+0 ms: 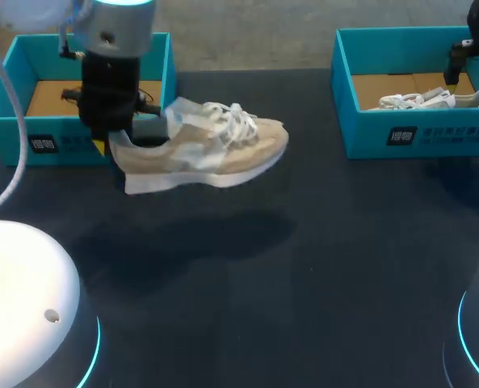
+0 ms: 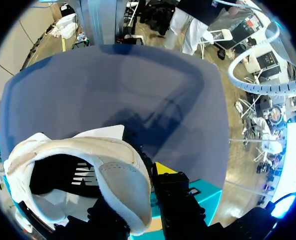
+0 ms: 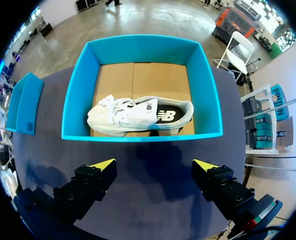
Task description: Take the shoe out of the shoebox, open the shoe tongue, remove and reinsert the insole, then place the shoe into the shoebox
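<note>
A beige shoe with white laces (image 1: 203,149) hangs in the air above the dark table (image 1: 320,267), toe pointing right, casting a shadow below. My left gripper (image 1: 114,144) is shut on its heel, just in front of the left blue shoebox (image 1: 13,129). In the left wrist view the heel collar of the shoe (image 2: 83,170) sits clamped in the gripper (image 2: 135,187); one yellow fingertip (image 2: 162,169) shows outside it, the other is hidden. My right gripper (image 3: 155,165) stands open, nothing between its fingers, over the near wall of the right shoebox (image 3: 143,137).
The right blue shoebox (image 1: 417,133) holds a second white shoe (image 1: 429,99) standing on its sole, also seen as a shoe (image 3: 138,116) ahead of the right gripper. The left shoebox's cardboard floor is bare. Two white arm bases stand at the near corners.
</note>
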